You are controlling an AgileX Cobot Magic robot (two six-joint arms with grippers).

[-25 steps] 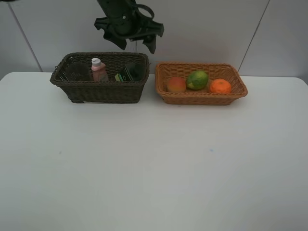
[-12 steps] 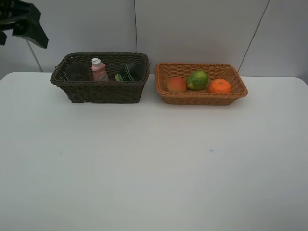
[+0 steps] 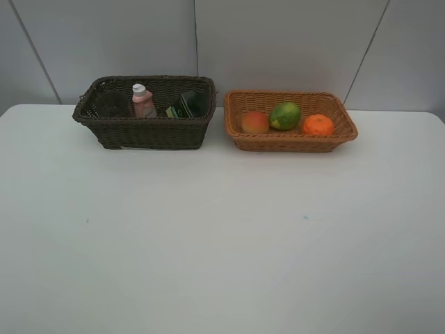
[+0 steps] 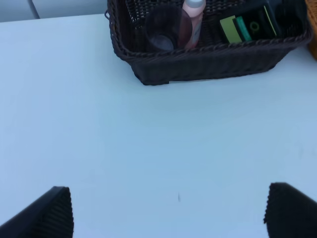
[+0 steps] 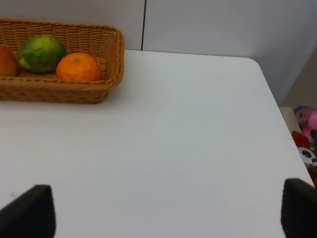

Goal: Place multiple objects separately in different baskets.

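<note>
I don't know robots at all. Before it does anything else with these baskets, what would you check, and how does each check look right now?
1. Round fruit all in the light tan woven basket: red-orange peach, green lime-like fruit and orange are inside. Ok.
2. Containers all in the dark brown woven basket: pink bottle with white cap, translucent purple cup and dark pump bottle are inside. Ok.
3. Nothing left out on the white table. Ok.
4. Left tool open and holding nothing. Ok.
5. Right tool open and holding nothing. Ok.
6. Pump bottle standing upright: cannot tell.
</note>
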